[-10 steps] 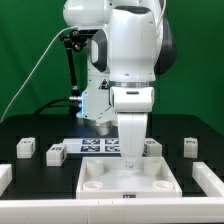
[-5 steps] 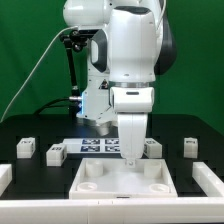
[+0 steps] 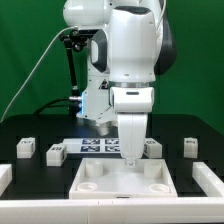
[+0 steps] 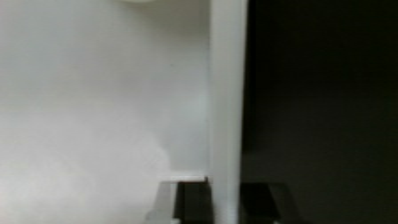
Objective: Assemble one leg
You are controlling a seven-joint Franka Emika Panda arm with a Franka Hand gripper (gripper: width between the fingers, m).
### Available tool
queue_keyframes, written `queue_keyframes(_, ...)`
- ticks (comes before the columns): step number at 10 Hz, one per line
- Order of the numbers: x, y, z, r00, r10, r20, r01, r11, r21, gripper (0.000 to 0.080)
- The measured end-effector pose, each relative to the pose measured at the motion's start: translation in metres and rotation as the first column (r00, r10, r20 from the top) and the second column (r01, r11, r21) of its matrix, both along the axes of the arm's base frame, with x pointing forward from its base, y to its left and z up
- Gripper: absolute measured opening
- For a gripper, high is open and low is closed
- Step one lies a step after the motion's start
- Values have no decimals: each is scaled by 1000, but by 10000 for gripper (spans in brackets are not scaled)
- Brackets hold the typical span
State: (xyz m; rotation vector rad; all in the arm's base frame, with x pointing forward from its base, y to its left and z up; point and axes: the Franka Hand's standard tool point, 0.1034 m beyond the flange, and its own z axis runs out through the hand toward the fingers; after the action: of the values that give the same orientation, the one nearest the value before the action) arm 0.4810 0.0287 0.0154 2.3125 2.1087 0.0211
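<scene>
Several small white legs with marker tags stand on the black table in the exterior view: two at its left [image 3: 27,148] [image 3: 56,153] and two at its right [image 3: 152,147] [image 3: 189,146]. My gripper [image 3: 128,157] points straight down at the back edge of the large white square piece [image 3: 128,180] with raised corner sockets. In the wrist view my gripper [image 4: 228,202] has one dark finger [image 4: 192,203] on each side of that piece's upright white edge [image 4: 228,100], both flush against it. No leg shows in the wrist view.
The marker board [image 3: 98,146] lies behind the square piece, partly hidden by my arm. White blocks sit at the front left [image 3: 5,176] and front right [image 3: 206,178] of the table. A black cable hangs at the back left.
</scene>
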Motion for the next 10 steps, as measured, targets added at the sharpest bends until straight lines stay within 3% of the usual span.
queue_keyframes(3,3,13,2,994,102,-44,-102,995,-7,57)
queue_keyframes(7,3,14,1,996,84,-41,-85,996,-5,57)
queue_keyframes(10,6,42,0,997,70,-36,-70,998,6,57)
